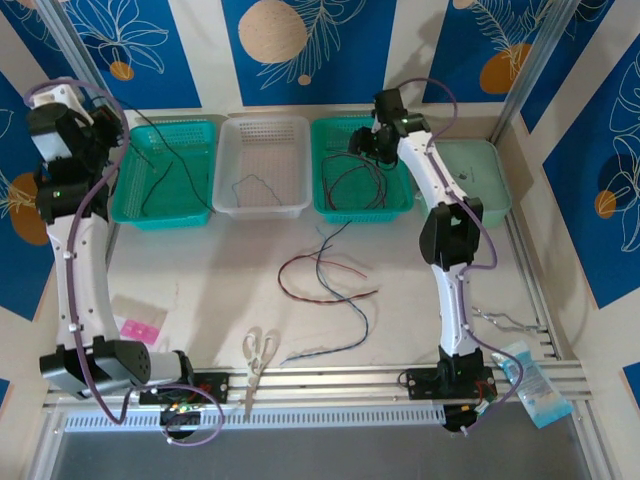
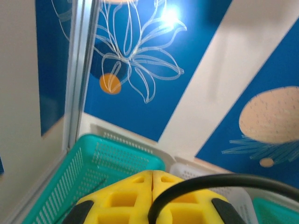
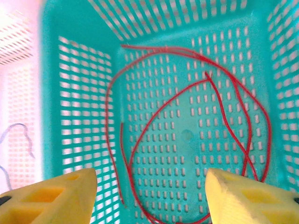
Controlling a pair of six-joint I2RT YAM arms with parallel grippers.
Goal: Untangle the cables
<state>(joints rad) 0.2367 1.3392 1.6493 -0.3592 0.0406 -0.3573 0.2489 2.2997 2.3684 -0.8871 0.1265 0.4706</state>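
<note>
Near edge, top view: scissors [image 1: 260, 352] lie across the rail, between the two arm bases. A pink item [image 1: 138, 328] sits to their left. A blue-and-white packet [image 1: 530, 385] is at the right corner.

Mid-table: loose cables [image 1: 322, 280], red, black and blue strands, lie crossed over one another on the bare table [image 1: 220, 270], apart from the baskets.

Far row, left to right:
- left teal basket [image 1: 165, 222], with a black cable [image 1: 160, 175] inside.
- white basket [image 1: 262, 210], with a thin blue-grey cable [image 1: 250, 188] squiggled on its floor.
- right teal basket [image 1: 330, 125], with a red cable [image 3: 187, 116] coiled loosely on its floor.
- pale green tray [image 1: 490, 160], at the far right.

Right gripper [image 3: 149, 179]: you have it above the right teal basket, pointing down. Its yellow pads [image 3: 56, 196] stand well apart with nothing between them, and the red cable lies free below.

Left gripper [image 2: 153, 175]: raised at the left side and facing the blue patterned backdrop [image 2: 140, 112] over the left teal basket's rim. The pads are pressed together along a closed seam. A black lead [image 2: 196, 184] arcs across the right pad, and you cannot tell whether it is pinched.
</note>
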